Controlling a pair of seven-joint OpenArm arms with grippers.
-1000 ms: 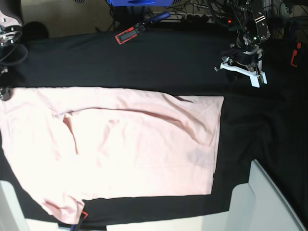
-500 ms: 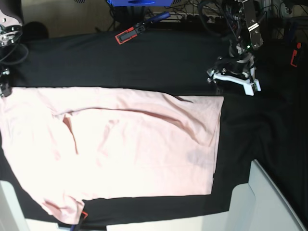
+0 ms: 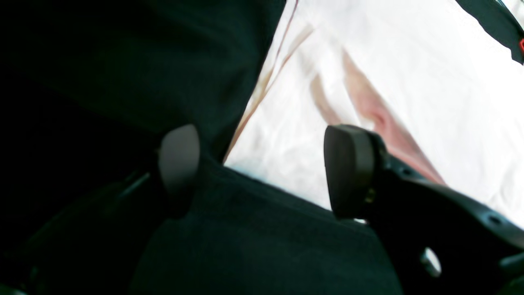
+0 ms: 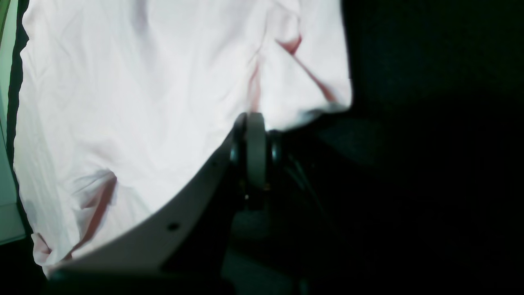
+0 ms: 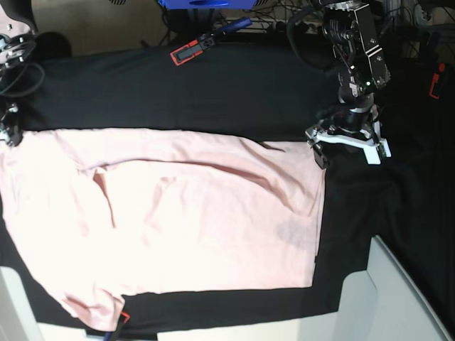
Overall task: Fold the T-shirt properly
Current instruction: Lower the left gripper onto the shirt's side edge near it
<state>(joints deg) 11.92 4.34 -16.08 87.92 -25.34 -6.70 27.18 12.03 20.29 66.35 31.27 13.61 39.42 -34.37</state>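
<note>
While it lay on the black table cloth [image 5: 213,85] with one long side folded in, the large pale pink cotton T-shirt [image 5: 178,220] ran lengthwise between the two grippers, sleeve end by the right gripper [image 5: 10,133], straight hem by the left gripper [image 5: 346,148]. Its far sleeve lay within the base view. The left jaws stood wide apart at the hem's corner, holding nothing. The right jaws were pressed together at the shirt's edge; whether cloth sat between them was unclear.
</note>
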